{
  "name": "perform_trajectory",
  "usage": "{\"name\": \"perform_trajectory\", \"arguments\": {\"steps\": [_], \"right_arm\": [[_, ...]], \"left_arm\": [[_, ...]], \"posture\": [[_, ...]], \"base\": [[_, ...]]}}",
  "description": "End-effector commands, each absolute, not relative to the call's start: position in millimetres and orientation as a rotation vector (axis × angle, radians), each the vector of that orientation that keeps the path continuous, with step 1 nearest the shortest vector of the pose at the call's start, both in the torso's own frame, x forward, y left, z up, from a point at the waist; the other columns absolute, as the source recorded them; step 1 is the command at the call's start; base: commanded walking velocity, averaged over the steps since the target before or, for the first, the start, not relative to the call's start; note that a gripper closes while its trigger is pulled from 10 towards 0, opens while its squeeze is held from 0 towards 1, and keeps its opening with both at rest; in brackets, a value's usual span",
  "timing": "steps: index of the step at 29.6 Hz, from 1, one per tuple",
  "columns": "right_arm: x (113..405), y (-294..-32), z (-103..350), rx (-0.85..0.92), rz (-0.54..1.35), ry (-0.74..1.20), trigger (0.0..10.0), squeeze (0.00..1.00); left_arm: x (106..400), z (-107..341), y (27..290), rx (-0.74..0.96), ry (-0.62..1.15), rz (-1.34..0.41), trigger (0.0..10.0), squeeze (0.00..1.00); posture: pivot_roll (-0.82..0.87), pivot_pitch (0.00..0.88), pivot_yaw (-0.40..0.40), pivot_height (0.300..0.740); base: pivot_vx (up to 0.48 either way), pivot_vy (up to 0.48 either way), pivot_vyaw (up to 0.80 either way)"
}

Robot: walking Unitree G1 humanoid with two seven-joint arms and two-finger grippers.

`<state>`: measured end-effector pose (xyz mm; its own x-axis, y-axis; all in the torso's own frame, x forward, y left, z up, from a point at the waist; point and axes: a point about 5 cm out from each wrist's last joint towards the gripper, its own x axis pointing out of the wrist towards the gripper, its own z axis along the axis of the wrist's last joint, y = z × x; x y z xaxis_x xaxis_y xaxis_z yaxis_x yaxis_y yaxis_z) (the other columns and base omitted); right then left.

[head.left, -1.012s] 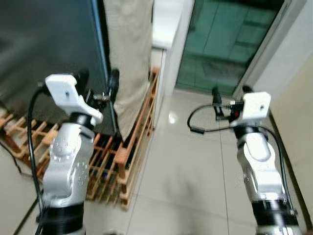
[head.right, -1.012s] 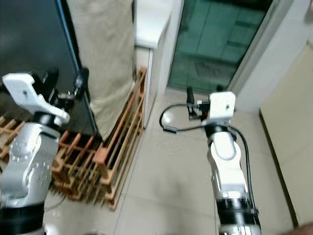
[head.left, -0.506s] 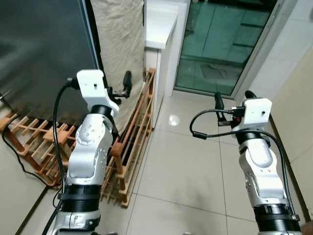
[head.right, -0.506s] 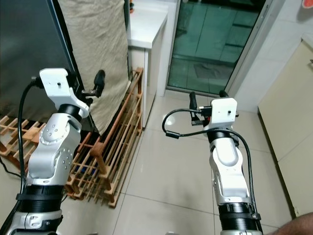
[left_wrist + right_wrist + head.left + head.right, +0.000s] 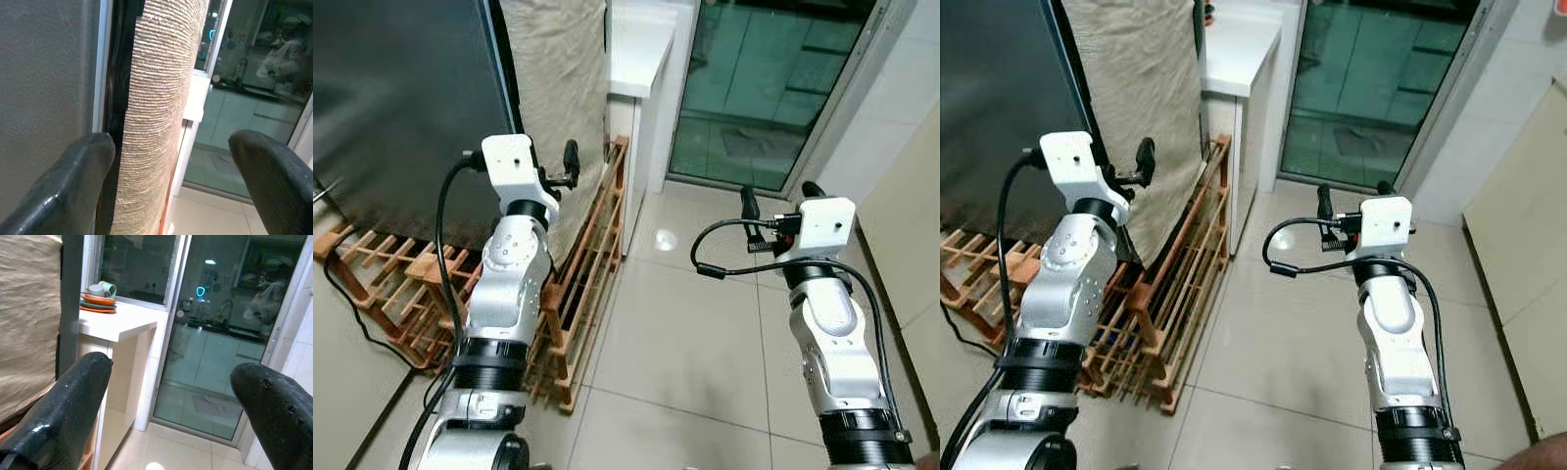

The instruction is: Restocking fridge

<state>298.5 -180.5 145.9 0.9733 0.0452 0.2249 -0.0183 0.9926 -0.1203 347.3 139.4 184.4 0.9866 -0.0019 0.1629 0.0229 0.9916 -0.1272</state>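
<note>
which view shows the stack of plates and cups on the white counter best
The right wrist view: the plates with cups on top sit sharp on the white counter. The right eye view catches just a sliver of them at the counter's far edge; the left eye and left wrist views give only the counter.

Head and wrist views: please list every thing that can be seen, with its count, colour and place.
Fridge: one, dark grey, at the robot's left front.
Cloth: one, beige, hanging beside the fridge.
Wooden rack: one, orange-brown, on the floor below the fridge and cloth.
Counter: one, white, behind the cloth.
Plates: a small stack, orange and grey, on the counter.
Mug: one, pale green, on the plates.
Glass door: one, green-tinted, straight ahead.
Floor tiles: cream, underfoot.
Cable: one, black, on the floor at the left.
Left gripper: black jaws open, raised near the cloth.
Right gripper: black jaws open, raised toward the glass door.
</note>
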Motion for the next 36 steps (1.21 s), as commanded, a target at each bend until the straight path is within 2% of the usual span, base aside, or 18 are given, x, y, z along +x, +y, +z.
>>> {"name": "perform_trajectory", "arguments": {"steps": [1,7,9,14,27,32,36], "right_arm": [[296.4,-184.1,147.7,-0.122,0.014,-0.236,10.0,0.0],[296.0,-183.3,147.7,-0.124,0.015,-0.233,10.0,0.0],[295.8,-184.2,148.3,-0.126,0.013,-0.233,10.0,0.0],[295.3,-184.9,148.3,-0.126,0.01,-0.233,10.0,0.0],[295.6,-185.0,147.4,-0.129,0.003,-0.228,10.0,0.0],[295.3,-184.5,146.7,-0.129,0.001,-0.225,10.0,0.0],[295.5,-183.7,146.3,-0.127,0.002,-0.223,10.0,0.0]], "left_arm": [[350.9,183.7,137.9,-0.128,-0.148,-0.001,10.0,0.0],[358.9,184.0,134.6,-0.147,-0.138,0.006,10.0,0.0],[362.2,187.1,126.6,-0.242,-0.129,-0.035,10.0,0.0],[362.3,198.1,113.7,-0.257,-0.167,-0.108,10.0,0.0],[370.9,204.5,120.5,-0.224,-0.181,0.022,10.0,0.0],[371.4,203.3,114.2,-0.224,-0.173,-0.013,10.0,0.0],[368.1,205.3,94.6,-0.244,-0.177,-0.139,10.0,0.0]], "posture": [[-0.14,0.0,-0.008,0.74],[-0.16,0.0,-0.009,0.74],[-0.16,0.0,-0.009,0.74],[-0.16,0.0,-0.011,0.74],[-0.16,0.0,-0.006,0.74],[-0.16,0.0,-0.007,0.74],[-0.16,0.0,-0.007,0.74]], "base": [[0.0,0.0,0.0],[0.0,0.0,0.0],[0.0,0.0,0.0],[0.0,0.0,0.0],[0.0,0.0,0.0],[0.0,0.0,0.0],[0.0,0.0,0.0]]}}
